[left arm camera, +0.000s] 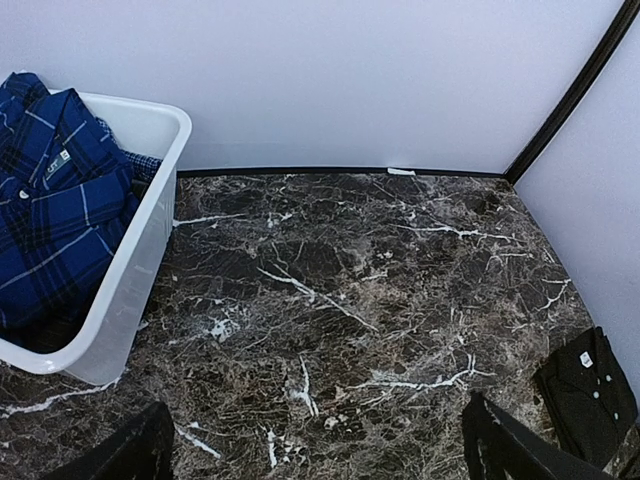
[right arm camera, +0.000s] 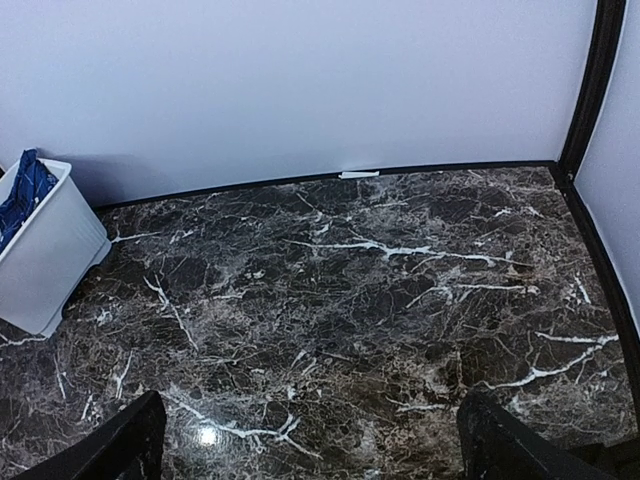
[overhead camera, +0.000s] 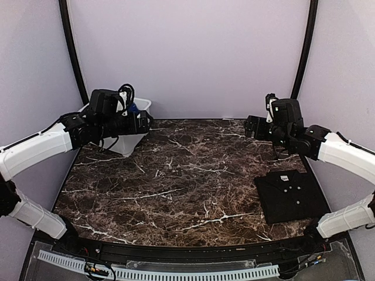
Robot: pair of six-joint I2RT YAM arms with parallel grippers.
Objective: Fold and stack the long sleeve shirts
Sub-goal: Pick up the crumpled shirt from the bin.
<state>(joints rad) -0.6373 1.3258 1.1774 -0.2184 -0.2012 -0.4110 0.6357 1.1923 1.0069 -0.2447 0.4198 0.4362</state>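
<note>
Sitting at roughly the halfway mark, I'd say: the black shirt (overhead camera: 291,196) is lying folded into a neat rectangle on the surface (overhead camera: 176,175) near its right edge, buttons facing up. The blue plaid shirt (left arm camera: 55,230) is sitting crumpled inside the white tub (left arm camera: 165,140) in the far left corner, not folded at all yet. Both arms are hovering above the back of the surface. The left tool (left arm camera: 320,455) is hanging spread wide right beside the tub with nothing between its fingers, and the right tool (right arm camera: 310,445) is gaping wide too, gripping nothing. So what's remaining, as I'm reading it: getting the plaid one out, folding it, and stacking it on the black one.
</note>
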